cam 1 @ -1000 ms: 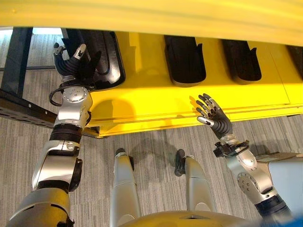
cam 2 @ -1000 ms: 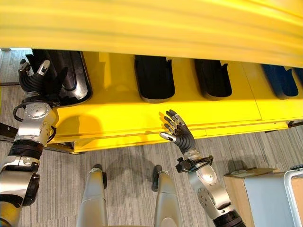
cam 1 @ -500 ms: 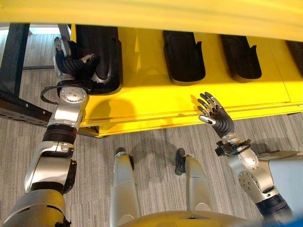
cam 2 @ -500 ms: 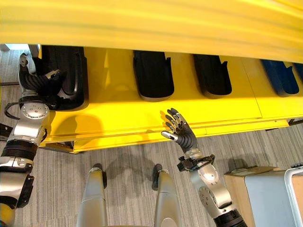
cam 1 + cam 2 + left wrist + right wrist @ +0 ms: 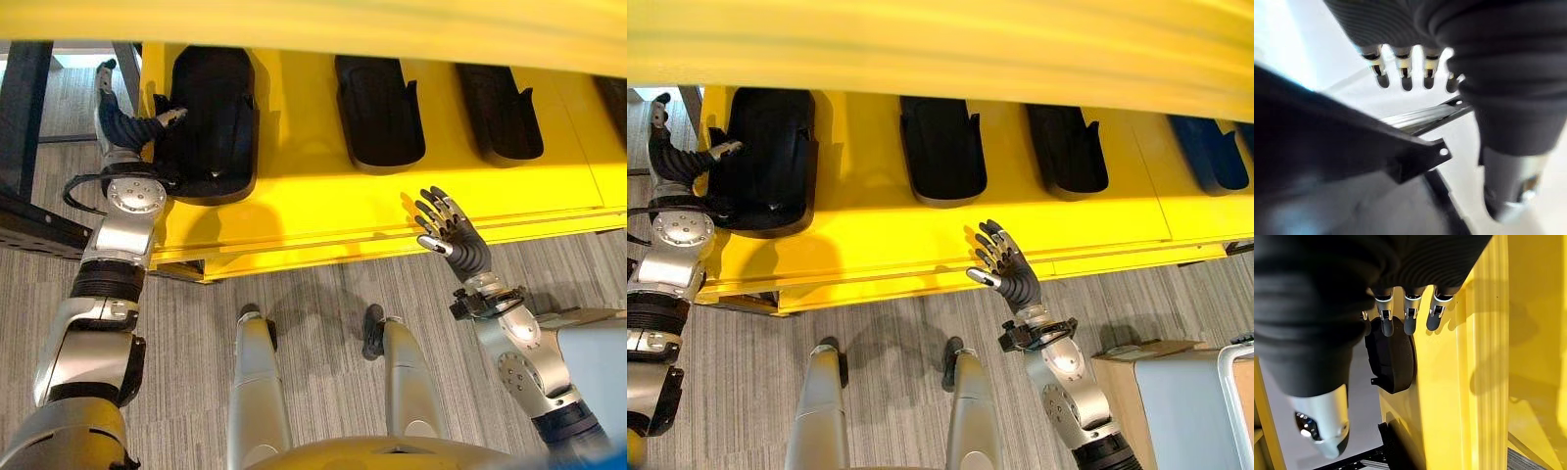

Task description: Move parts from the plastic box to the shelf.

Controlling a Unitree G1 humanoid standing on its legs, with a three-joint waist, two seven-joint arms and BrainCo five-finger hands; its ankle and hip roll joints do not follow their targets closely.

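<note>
Three black moulded parts lie side by side on the yellow shelf [image 5: 313, 211]: the leftmost part [image 5: 211, 122], a second part [image 5: 380, 113] and a third part [image 5: 500, 127]. A darker bluish part [image 5: 1207, 152] lies further right. My left hand [image 5: 122, 122] is at the shelf's left end, open, its thumb against the leftmost part's left rim and its fingers [image 5: 1406, 81] straight past that part's edge [image 5: 1327, 147]. My right hand [image 5: 449, 235] hovers open over the shelf's front lip, holding nothing; its fingers [image 5: 1410, 320] point towards the back of the shelf.
A yellow upper shelf level [image 5: 313, 20] overhangs the parts. A black metal frame [image 5: 29, 117] stands left of the shelf. At the lower right, on the grey carpet, stand a grey box [image 5: 1185, 411] and a cardboard box [image 5: 1136, 357].
The leftmost part has turned from askew to straight, parallel with the others. My left hand has slid off it to the left, now only at its rim. The right hand barely moved.
</note>
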